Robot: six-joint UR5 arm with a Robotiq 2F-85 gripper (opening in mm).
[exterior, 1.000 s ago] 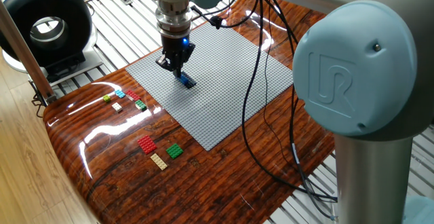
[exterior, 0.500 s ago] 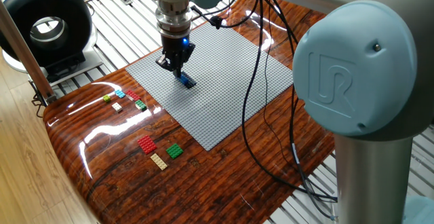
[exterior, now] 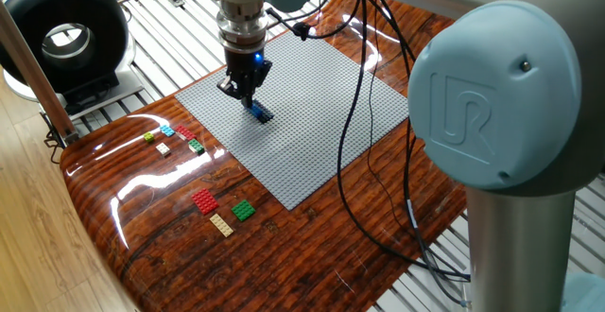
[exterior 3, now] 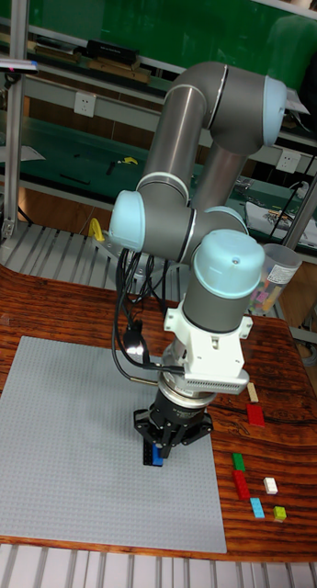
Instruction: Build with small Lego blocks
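Observation:
My gripper [exterior: 249,96] stands over the grey baseplate [exterior: 312,113], its black fingers shut on a blue Lego block [exterior: 261,113] which sits on a black Lego piece on the plate. The tall fixed view shows the same blue block [exterior 3: 156,456] between the fingertips of the gripper [exterior 3: 164,443]. Loose small Lego blocks lie on the wooden table beside the plate: red [exterior: 204,200], tan [exterior: 221,224] and green [exterior: 244,210] in one group. A second group holds yellow-green [exterior: 149,137], light blue [exterior: 167,130], white [exterior: 163,147] and green [exterior: 196,146] blocks.
A black cable [exterior: 354,132] hangs from the arm across the plate's right side. A round black-and-white device [exterior: 64,38] stands at the back left. A slatted metal bench surrounds the wooden board [exterior: 170,255]. The robot's big elbow joint [exterior: 501,95] fills the right foreground.

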